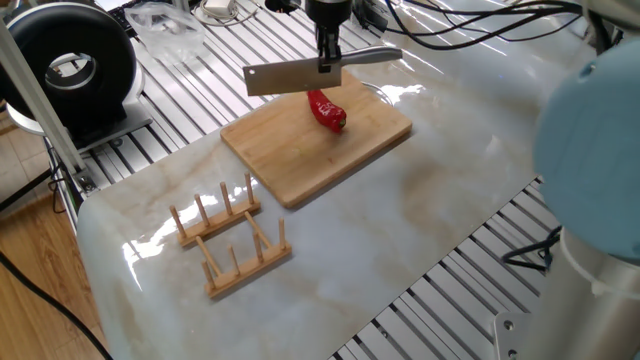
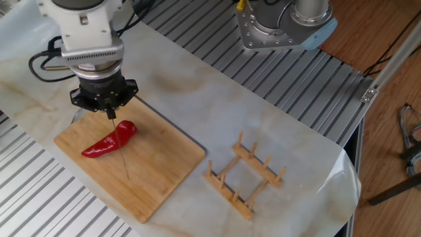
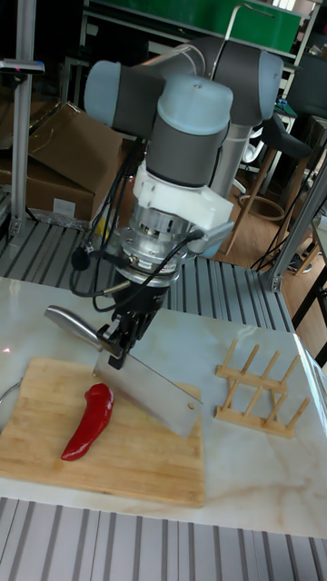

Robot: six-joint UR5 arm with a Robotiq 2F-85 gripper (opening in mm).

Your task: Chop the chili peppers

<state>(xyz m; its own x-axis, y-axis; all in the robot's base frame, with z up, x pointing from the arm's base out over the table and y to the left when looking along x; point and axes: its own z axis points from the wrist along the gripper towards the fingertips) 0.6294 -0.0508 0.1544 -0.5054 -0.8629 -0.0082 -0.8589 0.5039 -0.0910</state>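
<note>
One whole glossy red chili pepper (image 1: 327,112) (image 2: 108,140) (image 3: 88,422) lies on the bamboo cutting board (image 1: 310,160) (image 2: 154,174) (image 3: 136,467). My gripper (image 1: 328,58) (image 2: 109,110) (image 3: 121,341) is shut on the top of the blade of a steel cleaver (image 1: 290,78) (image 3: 159,390), just in front of the handle. The blade hangs in the air, edge down, over the thick end of the chili. In the other fixed view the cleaver (image 2: 121,150) shows edge-on as a thin line crossing that end. Whether the edge touches the chili I cannot tell.
A wooden peg rack (image 1: 230,240) (image 2: 245,178) (image 3: 263,386) lies on the marble sheet beside the board. A black round device (image 1: 65,70) stands at one table corner. The arm's base (image 2: 289,23) sits on the slatted metal table, with cables behind the board.
</note>
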